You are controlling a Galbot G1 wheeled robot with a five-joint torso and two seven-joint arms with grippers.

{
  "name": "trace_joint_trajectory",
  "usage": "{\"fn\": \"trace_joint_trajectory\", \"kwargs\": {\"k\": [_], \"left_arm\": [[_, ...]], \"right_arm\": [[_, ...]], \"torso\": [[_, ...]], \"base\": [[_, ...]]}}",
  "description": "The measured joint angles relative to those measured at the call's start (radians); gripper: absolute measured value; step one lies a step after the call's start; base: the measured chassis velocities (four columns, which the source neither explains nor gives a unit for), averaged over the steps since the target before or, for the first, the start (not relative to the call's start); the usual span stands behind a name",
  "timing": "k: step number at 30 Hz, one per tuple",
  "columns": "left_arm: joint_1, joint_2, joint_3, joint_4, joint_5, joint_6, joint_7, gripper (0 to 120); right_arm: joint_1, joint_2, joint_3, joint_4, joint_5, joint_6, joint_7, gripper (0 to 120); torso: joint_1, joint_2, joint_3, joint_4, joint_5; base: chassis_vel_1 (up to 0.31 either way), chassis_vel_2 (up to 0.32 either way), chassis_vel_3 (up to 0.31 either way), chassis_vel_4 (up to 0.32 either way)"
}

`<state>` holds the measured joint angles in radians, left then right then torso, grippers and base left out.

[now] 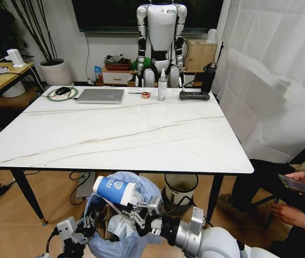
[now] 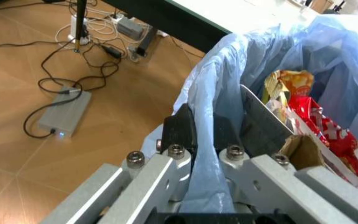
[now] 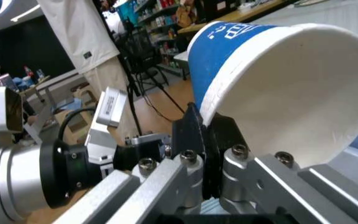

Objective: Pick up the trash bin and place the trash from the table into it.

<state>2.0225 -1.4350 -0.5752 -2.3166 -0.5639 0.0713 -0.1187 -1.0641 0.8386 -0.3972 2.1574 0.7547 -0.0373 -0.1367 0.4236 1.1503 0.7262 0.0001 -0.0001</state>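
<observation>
The trash bin (image 1: pixel 133 185), lined with a puffy light-blue bag, hangs below the marble table's (image 1: pixel 120 134) front edge. My left gripper (image 2: pixel 205 135) is shut on the trash bin's bag-covered rim (image 2: pixel 219 100). Inside the trash bin lie red wrappers (image 2: pixel 319 126) and brown cardboard (image 2: pixel 297 149). My right gripper (image 3: pixel 207 135) is shut on the rim of a blue paper cup (image 3: pixel 278 79). In the head view that blue paper cup (image 1: pixel 114 190) lies tilted over the trash bin's mouth, with my right gripper (image 1: pixel 141 207) beside it and my left gripper (image 1: pixel 82 228) lower left.
On the table's far side lie a silver laptop (image 1: pixel 100 95), a spray bottle (image 1: pixel 162 86) and a black device (image 1: pixel 194 95). A black-rimmed white bin (image 1: pixel 180 187) stands under the table. A seated person's hands hold a phone at the right. Cables and a power brick (image 2: pixel 64 114) lie on the floor.
</observation>
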Motion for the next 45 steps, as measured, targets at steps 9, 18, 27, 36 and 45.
{"fn": "trace_joint_trajectory", "kwargs": {"k": [9,18,27,36,45], "left_arm": [[-0.002,-0.008,0.015,-0.004,0.013,0.001,0.000,0],[-0.005,-0.008,0.016,-0.006,0.014,0.001,-0.001,0],[-0.010,-0.005,0.011,0.009,0.015,0.001,-0.001,0],[-0.015,0.011,0.020,0.019,0.013,-0.001,-0.001,0],[0.007,0.032,-0.003,0.010,0.017,-0.031,0.012,0]], "right_arm": [[-0.005,0.015,-0.006,-0.021,-0.054,-0.015,0.033,8],[-0.023,0.006,0.012,-0.019,-0.063,-0.015,0.045,41],[-0.077,-0.045,0.091,0.033,-0.053,-0.024,0.082,77],[-0.182,-0.104,0.234,0.086,-0.040,0.102,0.235,99],[-0.448,-0.044,0.573,0.041,-0.058,0.207,0.158,100]], "torso": [[0.000,0.000,0.000,0.0000,0.0000],[0.000,0.000,0.000,0.0000,0.0001],[0.000,0.000,0.000,-0.0001,0.0001],[0.000,0.000,0.000,-0.0002,0.0001],[0.000,0.000,0.000,0.0000,0.0001]], "base": [[0.000,0.000,0.000,0.000],[0.000,0.000,0.000,0.000],[0.000,0.000,0.000,0.000],[0.000,0.000,0.000,0.000],[0.000,0.000,0.000,0.000]]}}
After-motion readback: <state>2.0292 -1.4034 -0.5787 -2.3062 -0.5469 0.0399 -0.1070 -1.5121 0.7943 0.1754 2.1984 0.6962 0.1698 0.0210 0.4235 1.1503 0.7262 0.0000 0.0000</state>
